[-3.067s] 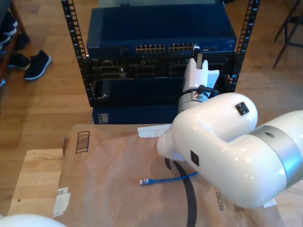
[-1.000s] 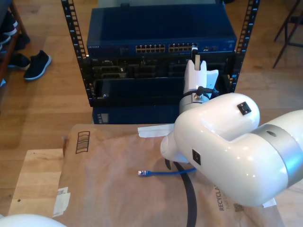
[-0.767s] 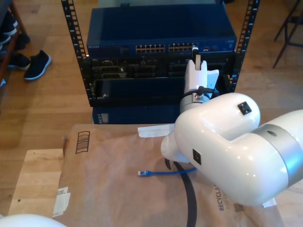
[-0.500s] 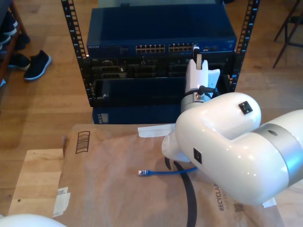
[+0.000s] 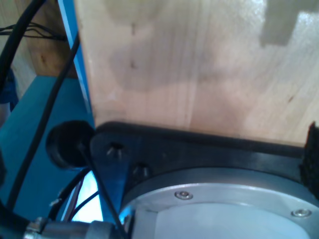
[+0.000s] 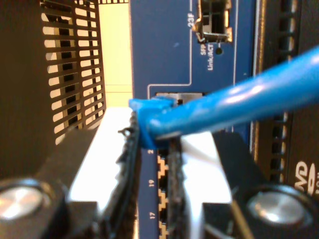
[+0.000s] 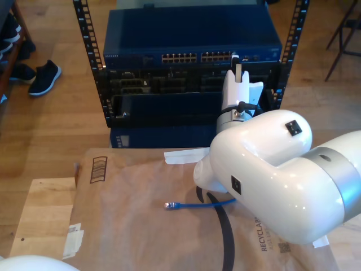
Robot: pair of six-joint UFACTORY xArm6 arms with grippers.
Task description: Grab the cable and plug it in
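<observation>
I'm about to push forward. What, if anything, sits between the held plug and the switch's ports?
Nothing visible. My second gripper holds the cable by its plug, right before the switch and its port row.

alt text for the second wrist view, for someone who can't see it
My second gripper is shut on the bright blue cable, holding its plug end just in front of the dark blue network switch and its row of numbered ports. A black perforated rack panel stands beside the switch.
</observation>
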